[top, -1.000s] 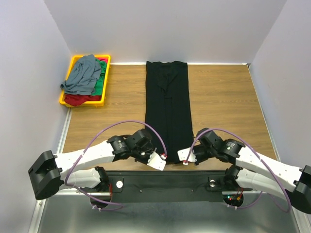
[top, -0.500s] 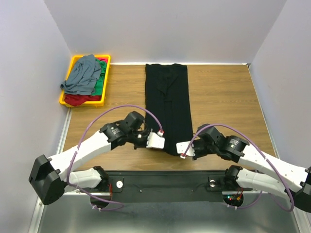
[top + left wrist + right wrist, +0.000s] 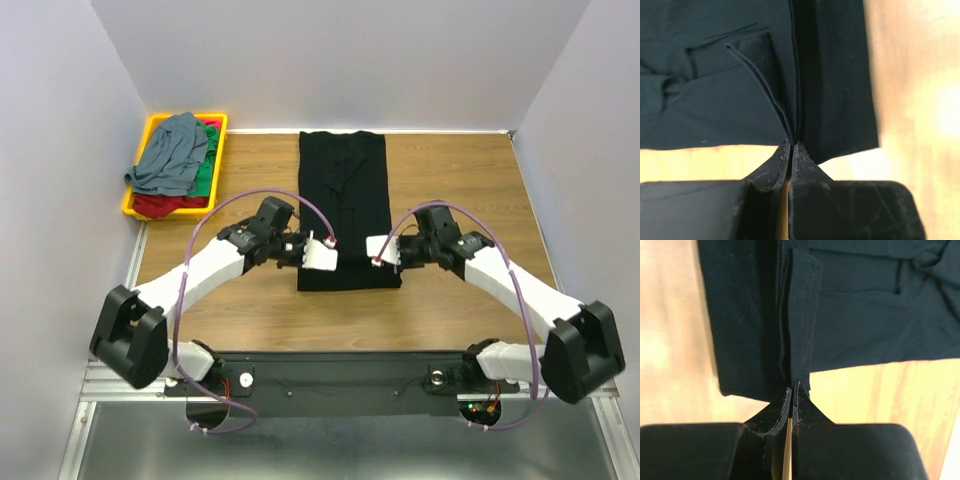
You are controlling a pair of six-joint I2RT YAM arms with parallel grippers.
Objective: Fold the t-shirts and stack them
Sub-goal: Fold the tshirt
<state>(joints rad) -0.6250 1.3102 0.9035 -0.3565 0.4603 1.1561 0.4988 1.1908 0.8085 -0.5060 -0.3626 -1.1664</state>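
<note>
Wooden worktop (image 3: 460, 170): black t-shirt (image 3: 343, 190) at centre, folded lengthwise; yellow tray (image 3: 219, 160) w/ shirt pile (image 3: 172, 158) far left.

- On the left: stretched from the near-left base far and inward, elbow bent, with the left tool (image 3: 794, 145) pointing right, clamped tight on a fold of the black t-shirt (image 3: 345, 190).
- On the right: mirrored from the near-right base, with the right tool (image 3: 791, 387) pointing left, clamped likewise on the same shirt.
- Level with each other, apart.
</note>
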